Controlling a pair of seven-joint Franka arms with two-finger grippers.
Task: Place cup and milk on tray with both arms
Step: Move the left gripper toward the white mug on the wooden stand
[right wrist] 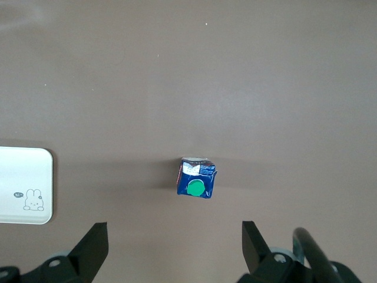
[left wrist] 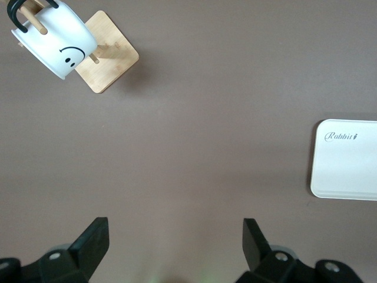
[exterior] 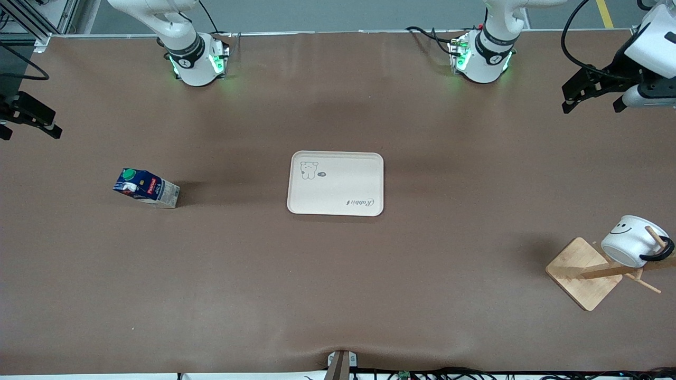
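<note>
The cream tray lies flat at the middle of the table. The milk, dark blue with a green cap, stands toward the right arm's end. The white smiley cup hangs tilted by its black handle on a peg of a wooden rack, toward the left arm's end. My left gripper is open and empty, up over the table's left-arm end. My right gripper is open and empty over the right-arm end. The left wrist view shows the gripper, cup and tray. The right wrist view shows the gripper, milk and tray.
The rack's square wooden base stands nearer to the front camera than the cup, with pegs sticking out; it also shows in the left wrist view. The arm bases stand along the table's edge farthest from the camera. A small clamp sits at the nearest edge.
</note>
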